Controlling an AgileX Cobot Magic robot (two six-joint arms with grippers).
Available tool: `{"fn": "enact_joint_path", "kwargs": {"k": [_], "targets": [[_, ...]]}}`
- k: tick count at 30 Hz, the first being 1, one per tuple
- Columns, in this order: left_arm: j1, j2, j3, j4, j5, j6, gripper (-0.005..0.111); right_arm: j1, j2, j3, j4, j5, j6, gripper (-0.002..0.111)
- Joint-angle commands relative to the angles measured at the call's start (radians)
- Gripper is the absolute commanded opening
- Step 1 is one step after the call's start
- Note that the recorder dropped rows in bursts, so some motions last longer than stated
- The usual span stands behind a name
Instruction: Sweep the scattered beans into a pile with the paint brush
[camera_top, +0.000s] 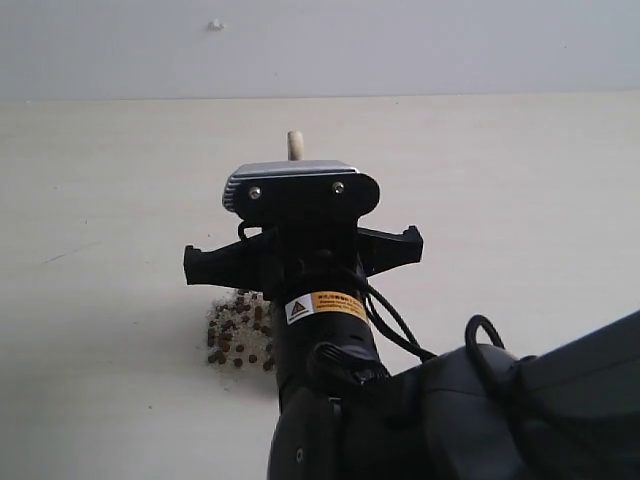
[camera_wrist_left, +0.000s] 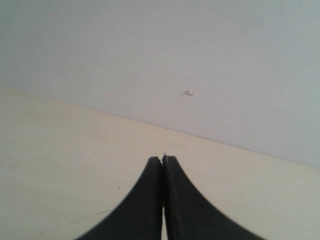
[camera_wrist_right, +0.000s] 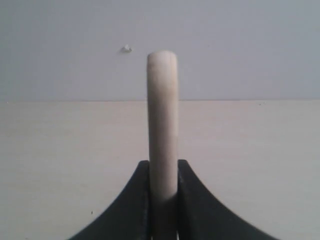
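My right gripper (camera_wrist_right: 163, 165) is shut on the pale wooden handle of the paint brush (camera_wrist_right: 162, 115), which stands up between the jaws. In the exterior view only the handle's rounded end (camera_top: 295, 145) shows above the right wrist's black housing (camera_top: 300, 195). The ferrule and bristles are hidden. The reddish-brown beans (camera_top: 238, 328) with whitish grains lie scattered in a loose, flat patch on the table, just left of the right arm and partly behind it. My left gripper (camera_wrist_left: 163, 158) is shut on nothing, above bare table, and does not show in the exterior view.
The pale wooden table (camera_top: 520, 200) runs back to a grey-white wall with a small white bump (camera_top: 215, 24). The right arm's black body and cables (camera_top: 430, 400) fill the lower right of the exterior view.
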Motion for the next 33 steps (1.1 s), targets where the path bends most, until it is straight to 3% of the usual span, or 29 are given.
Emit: {"fn": "enact_joint_path", "kwargs": {"k": [1,5,8,13,15,18,19,20,21,22,23,25,28,30,33], "targets": [[-0.010,-0.006,0.000,0.001,-0.003,-0.004,0.000,0.028,-0.055,-0.005,-0.014,-0.028,-0.100,0.000],[-0.028,-0.006,0.000,0.001,-0.003,-0.004,0.000,0.030,-0.101,-0.001,-0.114,-0.002,-0.312,0.000],[-0.028,-0.006,0.000,0.001,-0.003,-0.004,0.000,0.012,-0.138,-0.001,-0.266,0.123,-0.487,0.000],[-0.028,-0.006,0.000,0.001,-0.003,-0.004,0.000,-0.115,-0.216,-0.005,-0.569,0.462,-0.510,0.000],[-0.028,-0.006,0.000,0.001,-0.003,-0.004,0.000,-0.198,-0.243,-0.005,-0.797,0.645,-0.386,0.000],[-0.028,-0.006,0.000,0.001,-0.003,-0.004,0.000,-0.301,-0.260,-0.005,-1.270,0.793,0.016,0.000],[-0.028,-0.006,0.000,0.001,-0.003,-0.004,0.000,-0.366,-0.260,-0.005,-1.666,0.800,0.337,0.000],[-0.028,-0.006,0.000,0.001,-0.003,-0.004,0.000,-0.394,-0.260,-0.005,-1.854,0.767,0.498,0.000],[-0.028,-0.006,0.000,0.001,-0.003,-0.004,0.000,-0.453,-0.260,-0.005,-2.158,0.624,0.759,0.000],[-0.028,-0.006,0.000,0.001,-0.003,-0.004,0.000,-0.478,-0.260,-0.012,-2.268,0.541,0.848,0.000],[-0.028,-0.006,0.000,0.001,-0.003,-0.004,0.000,-0.537,-0.257,-0.032,-2.464,0.343,1.021,0.000],[-0.028,-0.006,0.000,0.001,-0.003,-0.004,0.000,-0.595,-0.257,-0.039,-2.503,0.184,1.142,0.000],[-0.028,-0.006,0.000,0.001,-0.003,-0.004,0.000,-0.617,-0.235,-0.012,-2.505,0.084,1.256,0.000],[-0.028,-0.006,0.000,0.001,-0.003,-0.004,0.000,-0.615,-0.188,0.034,-2.496,-0.015,1.241,0.000],[-0.028,-0.006,0.000,0.001,-0.003,-0.004,0.000,-0.615,-0.095,0.117,-2.358,-0.028,1.119,0.000]]}}
